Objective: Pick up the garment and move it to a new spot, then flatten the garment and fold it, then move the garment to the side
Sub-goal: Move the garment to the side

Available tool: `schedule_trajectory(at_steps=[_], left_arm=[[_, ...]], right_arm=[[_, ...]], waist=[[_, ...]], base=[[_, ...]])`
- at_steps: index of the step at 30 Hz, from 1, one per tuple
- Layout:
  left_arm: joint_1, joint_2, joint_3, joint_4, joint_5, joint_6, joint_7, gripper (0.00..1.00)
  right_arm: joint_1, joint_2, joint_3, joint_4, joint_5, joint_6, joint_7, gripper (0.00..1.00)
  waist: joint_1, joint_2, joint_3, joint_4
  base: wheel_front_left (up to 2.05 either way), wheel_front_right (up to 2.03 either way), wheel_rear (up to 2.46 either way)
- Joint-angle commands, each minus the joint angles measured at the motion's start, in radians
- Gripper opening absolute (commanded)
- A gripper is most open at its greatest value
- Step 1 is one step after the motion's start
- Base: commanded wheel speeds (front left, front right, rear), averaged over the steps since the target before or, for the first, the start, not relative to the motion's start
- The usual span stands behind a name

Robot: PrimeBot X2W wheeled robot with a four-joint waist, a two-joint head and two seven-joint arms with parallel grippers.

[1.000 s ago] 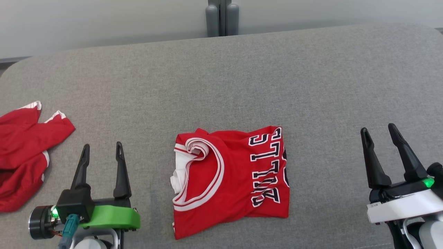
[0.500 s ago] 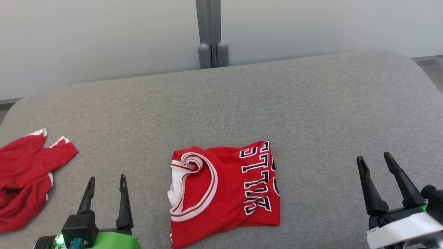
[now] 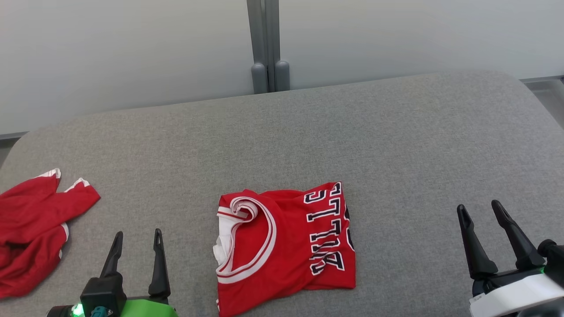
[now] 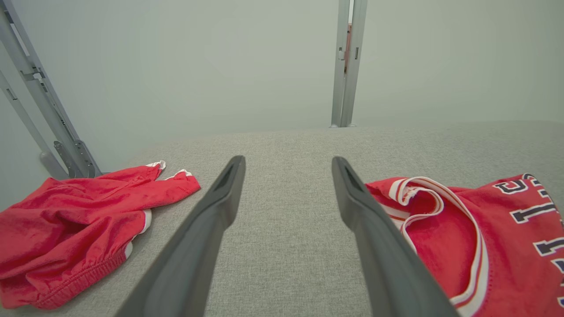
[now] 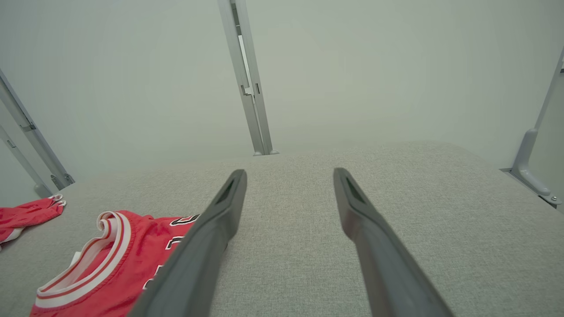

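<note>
The head view looks forward and steeply down from high above the grey woven fabric surface (image 3: 396, 145), taking in its far edge and the grey metal upright post (image 3: 263, 44) against the pale wall (image 3: 132, 53). Both wrist views sit low and close over that surface, looking almost level along the left gripper (image 4: 288, 159) and the right gripper (image 5: 290, 171) toward the same post. All three share the folded red jersey with white trim (image 3: 286, 246).

Left end effector (image 3: 138, 232): lower left of the head view, fingers spread wide, pointing up, empty.
Right end effector (image 3: 478, 205): lower right, fingers parted wide too, leaning slightly left, empty.
</note>
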Motion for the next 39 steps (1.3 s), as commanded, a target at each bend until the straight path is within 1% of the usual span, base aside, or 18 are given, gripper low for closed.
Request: schedule_trajectory(at_steps=[1,9,12,15,19,23,26,30,31,32,33,36,39], left_arm=[[-0.003,0.008,0.0,0.002,-0.006,0.006,-0.004,1.0],[-0.03,0.013,-0.004,-0.01,0.002,0.01,-0.011,1.0],[-0.064,0.012,-0.007,-0.026,0.015,0.011,-0.015,1.0],[-0.101,0.005,-0.016,-0.041,0.022,0.009,-0.021,1.0],[-0.167,-0.008,-0.028,-0.038,0.031,-0.001,-0.031,1.0],[-0.211,-0.022,-0.037,-0.025,0.039,-0.008,-0.041,1.0],[-0.23,-0.029,-0.036,-0.011,0.039,-0.011,-0.045,1.0],[-0.243,-0.038,-0.036,0.001,0.043,-0.014,-0.051,1.0],[-0.246,-0.039,-0.036,0.003,0.045,-0.015,-0.051,1.0],[-0.247,-0.04,-0.035,0.005,0.045,-0.016,-0.052,1.0],[-0.249,-0.04,-0.033,0.007,0.046,-0.015,-0.053,1.0],[-0.252,-0.042,-0.028,0.008,0.048,-0.015,-0.053,1.0],[-0.255,-0.045,-0.024,0.01,0.049,-0.019,-0.053,1.0]], right_arm=[[0.005,0.001,-0.004,-0.004,-0.006,0.0,0.003,1.0],[-0.009,-0.012,0.003,0.005,-0.015,0.0,0.016,1.0],[-0.041,-0.029,0.036,0.032,-0.007,0.0,0.03,1.0],[-0.081,-0.039,0.096,0.085,0.006,0.0,0.03,1.0],[-0.157,-0.037,0.208,0.203,0.037,0.0,0.011,1.0],[-0.235,-0.012,0.3,0.334,0.078,0.0,-0.018,1.0],[-0.289,0.01,0.347,0.426,0.109,0.0,-0.031,1.0],[-0.325,0.009,0.409,0.529,0.158,0.0,-0.001,0.99],[-0.327,0.003,0.424,0.549,0.172,0.0,0.011,0.46],[-0.327,0.0,0.435,0.566,0.186,0.0,0.025,0.4],[-0.321,-0.003,0.448,0.586,0.202,-0.001,0.046,0.01],[-0.306,-0.015,0.468,0.611,0.247,-0.001,0.076,0.0],[-0.284,-0.042,0.459,0.616,0.291,-0.003,0.091,0.0]], waist=[[0.0,-0.0001,0.002,0.0],[0.0,-0.0001,0.024,0.012],[0.0,-0.0001,0.068,0.028],[0.0,-0.0001,0.116,0.05],[0.0,-0.0001,0.181,0.087],[0.0,-0.0001,0.223,0.115],[0.0,-0.0001,0.239,0.124],[0.0,-0.0001,0.249,0.13],[0.0,-0.0001,0.251,0.131],[0.0,-0.0001,0.252,0.131],[0.0,-0.0001,0.253,0.13],[0.0,-0.0001,0.257,0.125],[0.0,-0.0001,0.259,0.119]], base=[[0.0,0.0,0.0],[0.0,0.0,0.0],[0.0,0.0,0.0],[0.0,0.0,0.0],[0.0,0.0,0.0],[0.0,0.0,0.0],[0.0,0.0,0.0],[0.0,0.0,0.0],[0.0,0.0,0.0],[0.0,0.0,0.0],[0.0,0.0,0.0],[0.0,0.0,0.0],[0.0,0.0,0.0]])
